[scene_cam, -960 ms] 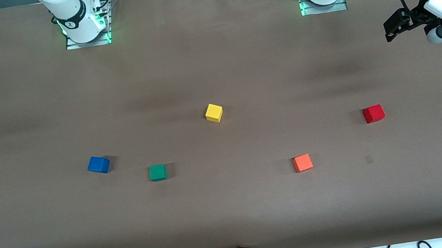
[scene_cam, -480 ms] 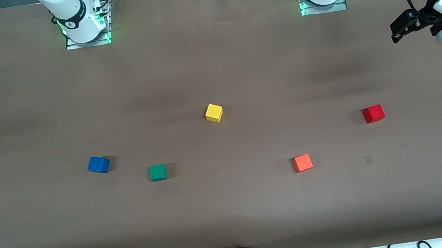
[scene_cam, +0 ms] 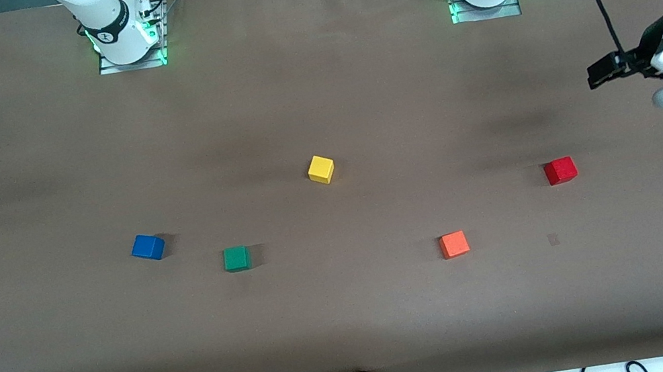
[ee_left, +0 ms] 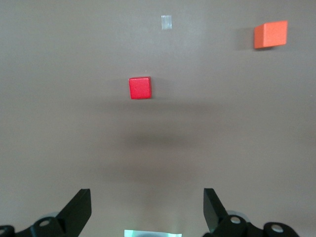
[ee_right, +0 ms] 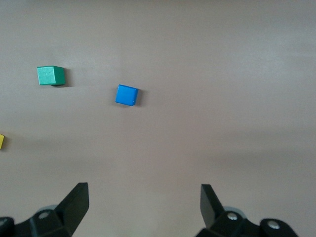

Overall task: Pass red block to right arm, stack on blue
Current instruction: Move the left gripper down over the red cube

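One red block (scene_cam: 560, 171), one blue (scene_cam: 147, 247)

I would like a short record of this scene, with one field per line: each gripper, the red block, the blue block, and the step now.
left gripper: open, in the air over the table's left-arm end, empty
right gripper: open, waiting, empty
red block: on the table, untouched
blue block: on the table, nothing on it
step: red block not yet grasped
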`<state>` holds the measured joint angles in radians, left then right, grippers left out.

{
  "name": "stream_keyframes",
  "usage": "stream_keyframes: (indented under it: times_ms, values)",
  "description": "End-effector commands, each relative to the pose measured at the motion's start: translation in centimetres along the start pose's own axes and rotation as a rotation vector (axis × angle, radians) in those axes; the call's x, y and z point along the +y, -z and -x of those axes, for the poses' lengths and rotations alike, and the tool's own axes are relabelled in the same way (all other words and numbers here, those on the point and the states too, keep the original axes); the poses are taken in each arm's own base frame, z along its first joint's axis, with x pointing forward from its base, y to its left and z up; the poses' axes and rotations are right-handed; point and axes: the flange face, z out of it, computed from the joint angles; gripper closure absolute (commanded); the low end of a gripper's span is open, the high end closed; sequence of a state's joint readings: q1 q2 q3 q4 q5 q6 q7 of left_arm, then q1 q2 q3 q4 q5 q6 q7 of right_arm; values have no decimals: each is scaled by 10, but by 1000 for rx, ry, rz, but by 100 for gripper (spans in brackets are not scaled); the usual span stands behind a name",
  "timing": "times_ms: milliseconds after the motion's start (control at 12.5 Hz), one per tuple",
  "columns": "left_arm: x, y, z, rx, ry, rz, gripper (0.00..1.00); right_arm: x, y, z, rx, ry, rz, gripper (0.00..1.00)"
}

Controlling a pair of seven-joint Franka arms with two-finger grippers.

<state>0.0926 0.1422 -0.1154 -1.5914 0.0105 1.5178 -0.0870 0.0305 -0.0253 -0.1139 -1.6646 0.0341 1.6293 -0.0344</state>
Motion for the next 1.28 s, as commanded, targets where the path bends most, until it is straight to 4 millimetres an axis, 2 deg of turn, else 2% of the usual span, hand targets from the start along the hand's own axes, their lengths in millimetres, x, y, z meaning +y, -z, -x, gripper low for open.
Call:
stream_keyframes:
  times_ms: [0,240,480,640,960,1200]
  values:
    - [-11,-40,-32,-92,-1,-2,0,-2,5,3,1,6,0,0]
    - [-10,-82,-58,-92,-2,-67,0,-2,4,2,-1,8,0,0]
    - [-16,-144,-85,-69,13,-54,0,-2,4,2,-1,6,0,0]
    - [-26,-174,-88,-29,17,-44,0,-2,4,2,-1,8,0,0]
    - [-29,-241,-91,54,5,-23,0,-1,4,2,-1,6,-2,0]
    - [-38,-275,-92,73,18,-11,0,-1,4,3,-2,6,-2,0]
